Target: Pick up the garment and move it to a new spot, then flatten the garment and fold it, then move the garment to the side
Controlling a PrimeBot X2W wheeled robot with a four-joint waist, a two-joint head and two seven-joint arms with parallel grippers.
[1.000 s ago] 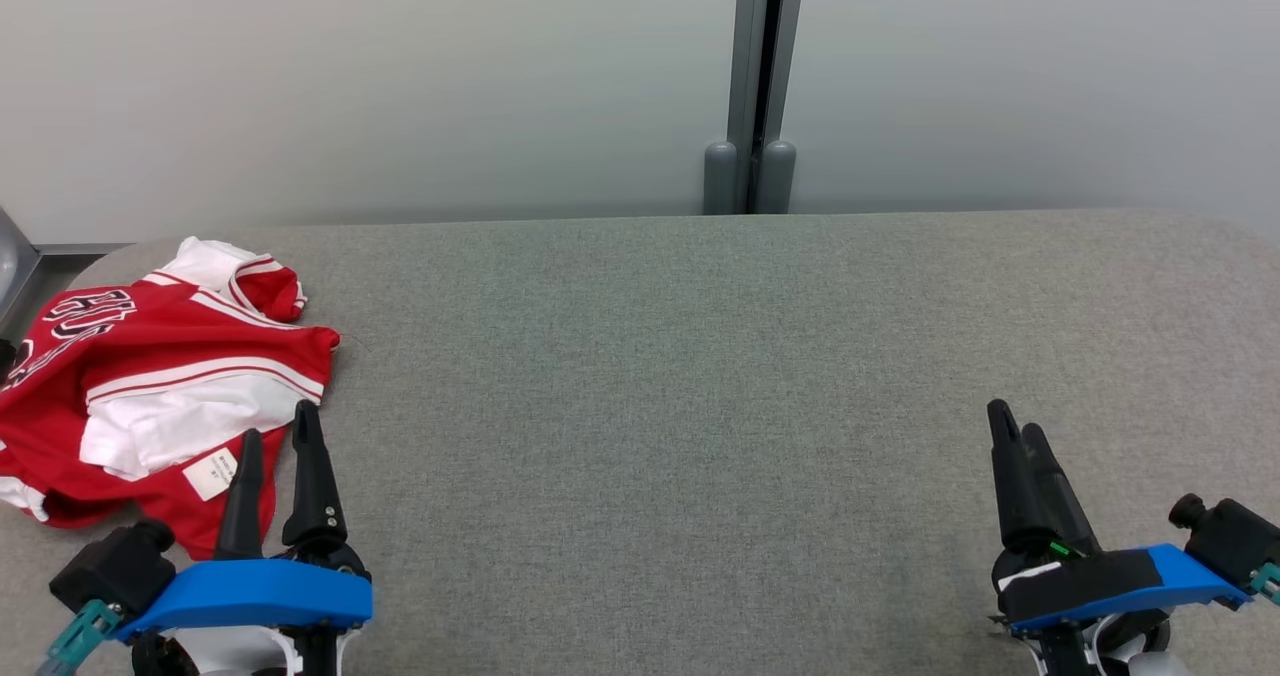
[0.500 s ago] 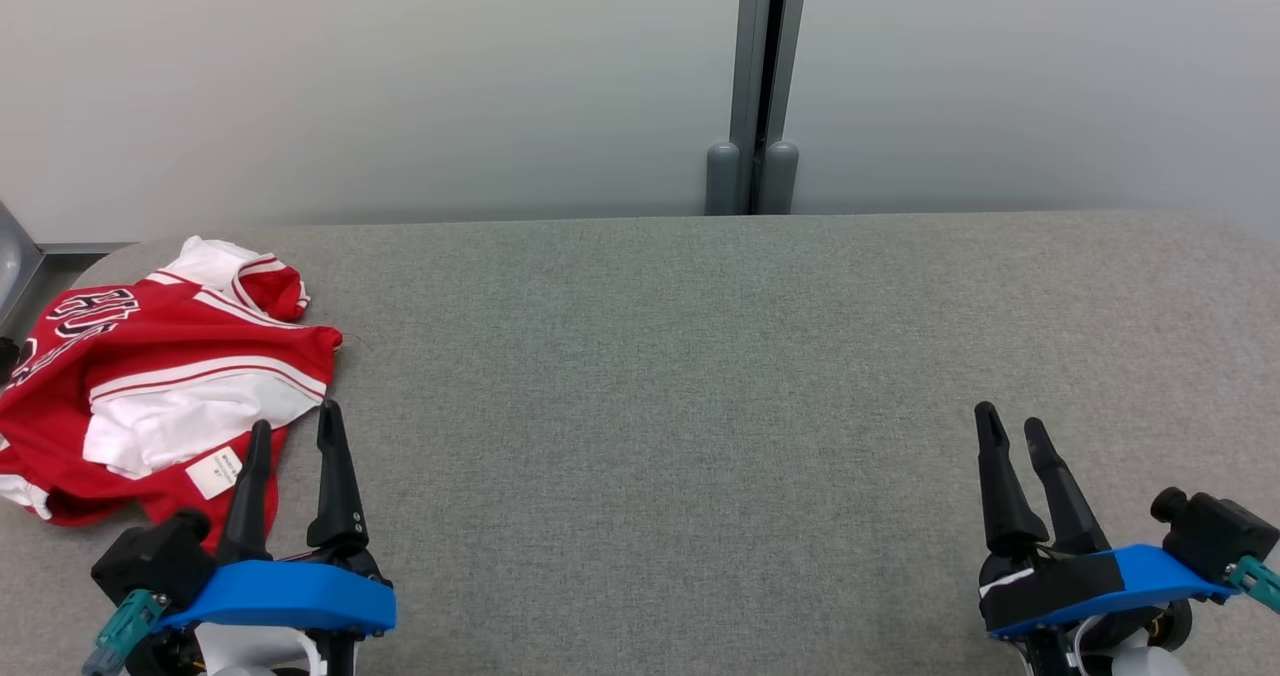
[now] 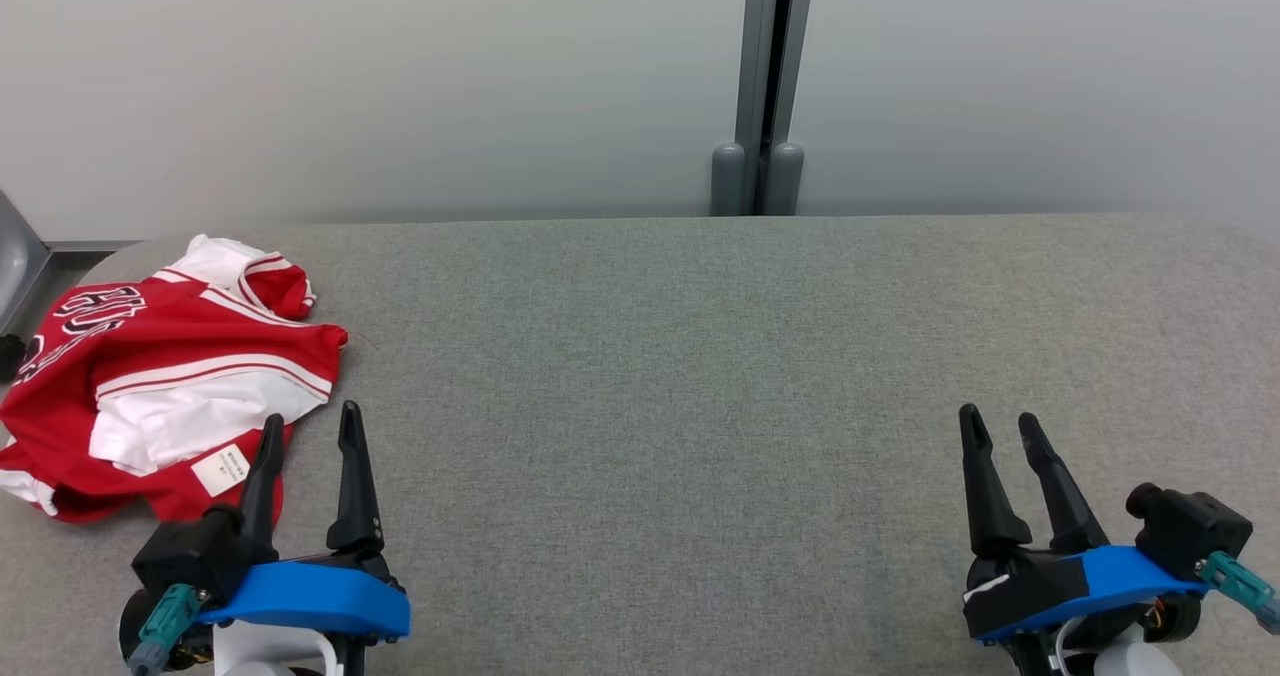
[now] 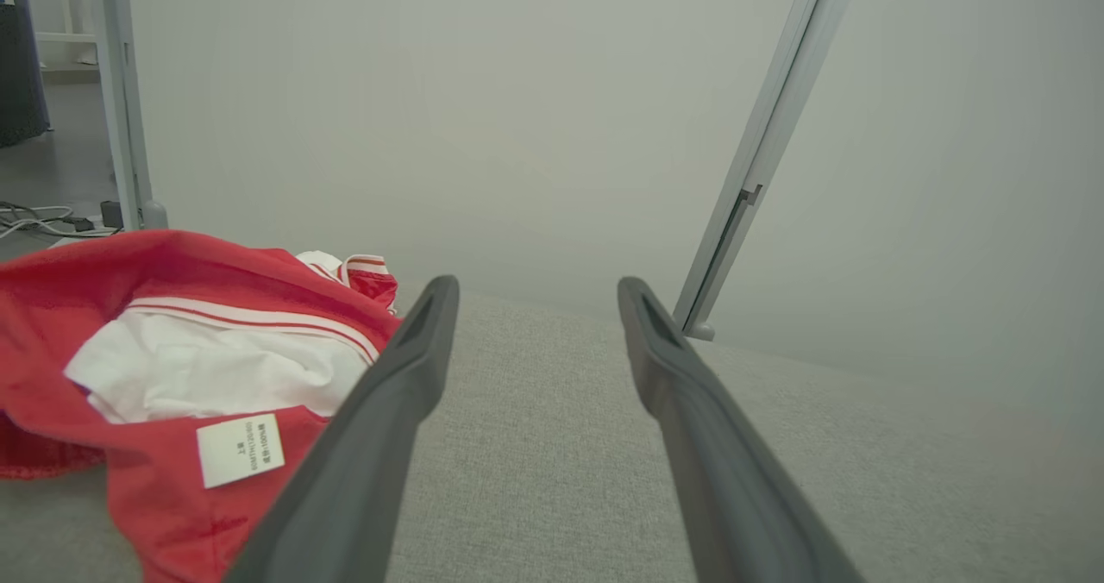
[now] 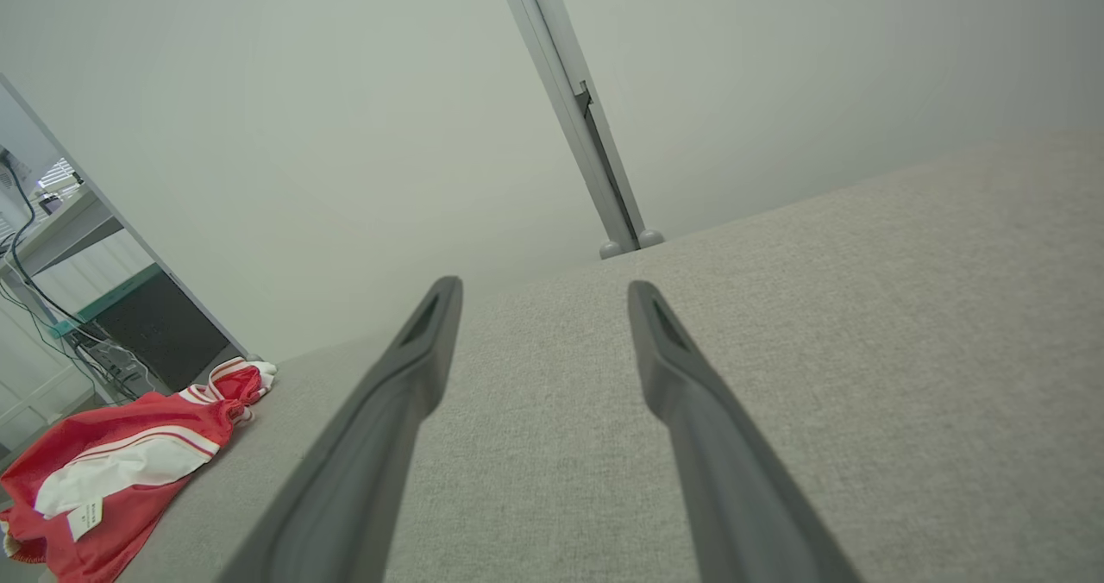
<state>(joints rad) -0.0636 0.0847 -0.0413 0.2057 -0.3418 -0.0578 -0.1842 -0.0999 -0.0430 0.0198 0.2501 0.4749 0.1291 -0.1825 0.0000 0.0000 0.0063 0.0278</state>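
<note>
The red-and-white garment (image 3: 150, 376) lay crumpled, its white label (image 3: 220, 469) showing, at the grey bench (image 3: 700, 406)'s left edge. Open surface stretched rightward. The left end effector (image 3: 310, 416), just beside it, and the right end effector (image 3: 997, 416) were both released.

left end effector (image 3: 310, 414): still spread wide, shifted right | right end effector (image 3: 997, 414): fingers still parted, shifted left

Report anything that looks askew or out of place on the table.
The red-and-white garment lies crumpled at the left end of the table, its white label turned outward. Nothing else stands out.
</note>
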